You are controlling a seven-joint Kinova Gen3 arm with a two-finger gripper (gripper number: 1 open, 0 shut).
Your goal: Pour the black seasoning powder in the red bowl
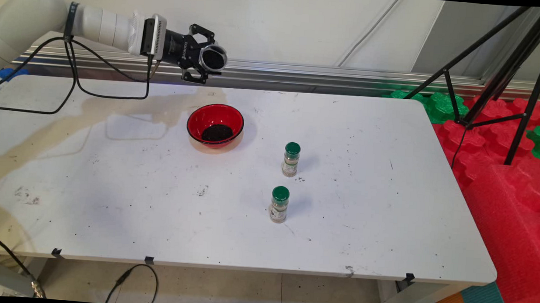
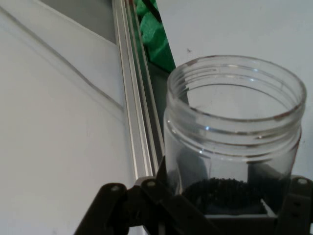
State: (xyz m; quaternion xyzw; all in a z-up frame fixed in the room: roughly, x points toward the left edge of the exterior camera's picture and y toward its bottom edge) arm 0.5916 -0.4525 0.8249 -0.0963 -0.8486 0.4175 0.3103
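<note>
In the upper left, a clear lidless plastic jar [image 1: 213, 57], almost emptied, is pinched by the black two-finger gripper [image 1: 204, 58] above the red round bowl [image 1: 215, 124], where dark grains are seen.

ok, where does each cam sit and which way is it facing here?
Main view: fixed above the table's near side, looking down across it to the wall; shows the white arm entering from upper left, gripper raised above the red bowl, two green-capped bottles to the right.
Hand view: on the hand, looking along the gripper toward the table's right end; black linkage at the bottom edge.
Shared: the clear open jar held in the gripper, the aluminium rail, green foam.
</note>
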